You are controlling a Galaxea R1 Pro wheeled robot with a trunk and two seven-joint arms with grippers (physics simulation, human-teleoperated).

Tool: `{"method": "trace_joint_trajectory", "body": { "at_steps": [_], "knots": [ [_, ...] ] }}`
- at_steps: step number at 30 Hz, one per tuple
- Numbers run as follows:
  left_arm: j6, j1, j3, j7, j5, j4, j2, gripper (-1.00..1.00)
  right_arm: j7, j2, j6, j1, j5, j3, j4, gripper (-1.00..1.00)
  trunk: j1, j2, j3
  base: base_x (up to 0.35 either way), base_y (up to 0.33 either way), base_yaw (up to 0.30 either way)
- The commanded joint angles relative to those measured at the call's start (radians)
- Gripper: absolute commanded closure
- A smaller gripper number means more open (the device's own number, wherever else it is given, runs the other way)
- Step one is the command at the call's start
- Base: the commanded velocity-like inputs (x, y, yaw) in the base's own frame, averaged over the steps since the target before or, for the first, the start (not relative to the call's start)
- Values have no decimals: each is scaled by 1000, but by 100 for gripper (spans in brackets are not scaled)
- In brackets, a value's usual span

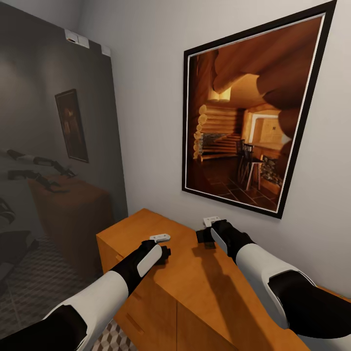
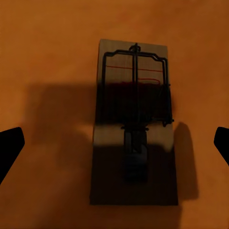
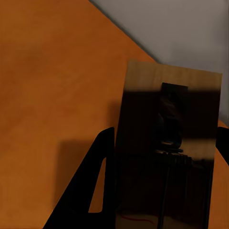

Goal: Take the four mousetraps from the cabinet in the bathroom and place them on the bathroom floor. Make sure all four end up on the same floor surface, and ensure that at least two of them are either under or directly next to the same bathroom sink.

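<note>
Both arms are reaching over the flat top of the orange-brown cabinet point(image 1: 195, 287), which is standing against a pale wall under a large black-framed picture point(image 1: 248, 114) of a log-cabin room. A dark mirror panel point(image 1: 53, 161) beside the cabinet is reflecting the arms and the cabinet itself; a strip of cube-patterned bathroom floor point(image 1: 109, 339) is showing at the cabinet's foot.

The left gripper point(image 2: 114, 143) is hovering with its fingers spread wide above a mousetrap point(image 2: 134, 119) lying flat on the cabinet top, clear of both fingertips, its wire bar and red mark half lost in shadow.

The right gripper point(image 3: 164, 157) is straddling a second mousetrap point(image 3: 167, 143) near the cabinet's wall edge; one dark finger point(image 3: 93, 186) is sitting against the board's side, the other is cut off at the frame edge, so whether it is clamping the board cannot be told. In the head view both traps are hidden behind the grippers.
</note>
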Motion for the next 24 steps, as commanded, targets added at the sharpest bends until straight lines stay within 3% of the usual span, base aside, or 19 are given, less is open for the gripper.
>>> {"method": "trace_joint_trajectory", "body": {
  "at_steps": [1, 6, 12, 24],
  "knots": [
    [2, -1, -3, 7, 5, -1, 0, -100, -1, -1, 4, -1, -12, 8, -1, 100, 0, -1, -1, 0, 0, 0],
    [2, -1, -3, 7, 5, -1, 0, -100, -1, -1, 4, -1, -12, 8, -1, 100, 0, -1, -1, 0, 0, 0],
    [2, -1, -3, 7, 5, -1, 0, -100, -1, -1, 4, -1, -12, 8, -1, 100, 23, -43, -20, 0, 0, 0],
    [2, -1, -3, 7, 5, -1, 0, -100, -1, -1, 4, -1, -12, 8, -1, 100, 23, -43, -20, 0, 0, 0]
  ]
}}
